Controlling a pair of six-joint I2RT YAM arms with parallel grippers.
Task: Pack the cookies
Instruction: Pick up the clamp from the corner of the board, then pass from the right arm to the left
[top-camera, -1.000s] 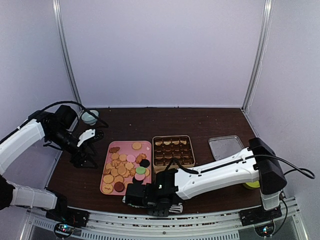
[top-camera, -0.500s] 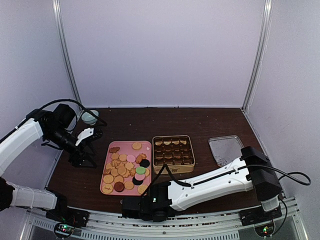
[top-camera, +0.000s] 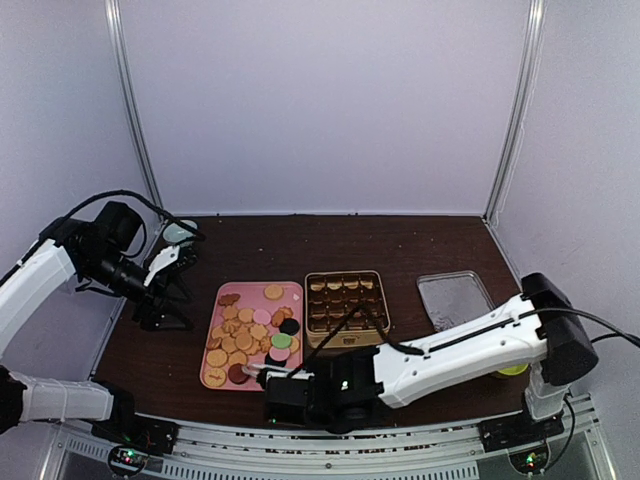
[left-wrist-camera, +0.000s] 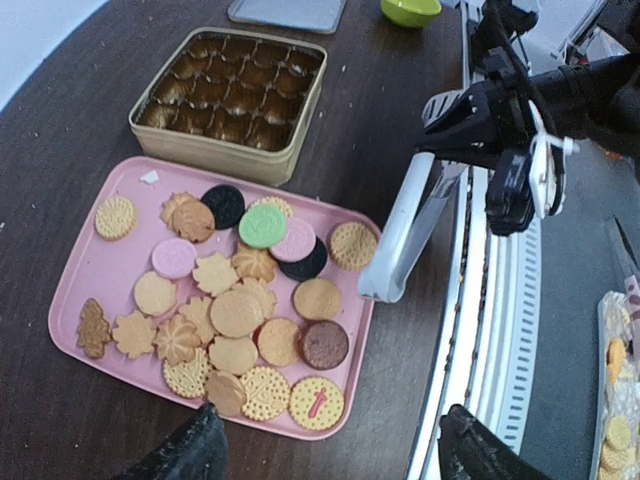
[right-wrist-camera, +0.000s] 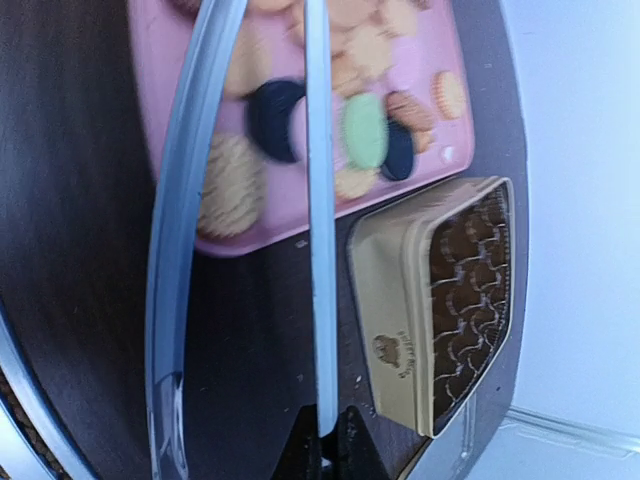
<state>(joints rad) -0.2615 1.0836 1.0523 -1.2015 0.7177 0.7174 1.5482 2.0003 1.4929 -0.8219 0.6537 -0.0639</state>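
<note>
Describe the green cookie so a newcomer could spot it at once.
On the dark table, find the pink tray beside the gold tin. Among the cookies on it, look toward the side nearest the tin, where the green cookie lies between a black one and a pink one. It is the only green one there, round and plain.

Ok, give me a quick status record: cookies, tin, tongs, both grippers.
cookies: all on pink tray, none seen in tin
tin: open, right of tray
tongs: in right gripper, reaching over tray's near edge
right gripper: shut on tongs
left gripper: open, empty, left of tray
</note>
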